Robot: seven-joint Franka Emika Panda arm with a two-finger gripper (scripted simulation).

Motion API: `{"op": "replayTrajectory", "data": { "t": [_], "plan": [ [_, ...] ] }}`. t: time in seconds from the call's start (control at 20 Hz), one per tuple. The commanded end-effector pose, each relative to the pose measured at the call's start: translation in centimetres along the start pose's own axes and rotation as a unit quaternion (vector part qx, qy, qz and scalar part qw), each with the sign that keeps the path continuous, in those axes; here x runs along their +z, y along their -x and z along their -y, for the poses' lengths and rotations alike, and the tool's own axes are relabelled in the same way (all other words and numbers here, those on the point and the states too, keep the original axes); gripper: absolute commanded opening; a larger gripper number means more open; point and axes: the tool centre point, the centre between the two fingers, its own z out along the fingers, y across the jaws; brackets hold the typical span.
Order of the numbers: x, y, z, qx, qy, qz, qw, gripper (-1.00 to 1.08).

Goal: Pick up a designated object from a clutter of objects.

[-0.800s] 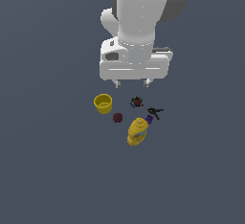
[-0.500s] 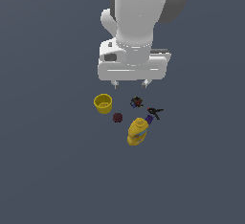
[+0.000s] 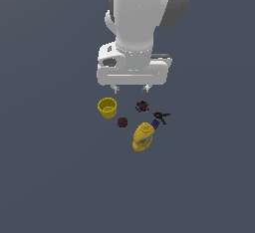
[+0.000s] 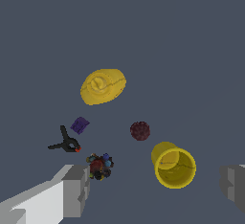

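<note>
Right of centre in the exterior view, the purple lump (image 3: 155, 124) lies on the worktop (image 3: 50, 177), near the yellow bottle (image 3: 142, 137) and just beside the black pronged item (image 3: 161, 116). The dark red ball (image 3: 122, 122), the black-red bit (image 3: 142, 106) and the yellow cup (image 3: 107, 107) lie nearby. The hand (image 3: 132, 88) hovers above them, spread wide and empty. Nothing is grasped yet; approach, closing and lifting all remain.

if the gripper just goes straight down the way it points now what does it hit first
Most likely bare floor. The gripper is open and points down, with the black-red bit just inside one of its fingers and the yellow cup between them. Depth is unclear, so either could be clipped first.
</note>
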Motion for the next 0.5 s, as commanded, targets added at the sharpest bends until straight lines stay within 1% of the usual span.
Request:
{"op": "replayTrajectory", "data": {
  "t": [0.0,0.45],
  "plan": [
    [0.2,-0.1,0.2,0.003,0.0,0.0,1.0,1.0],
    [2.8,-0.6,1.6,0.039,0.001,-0.002,0.9993,1.0]
  ]
}}
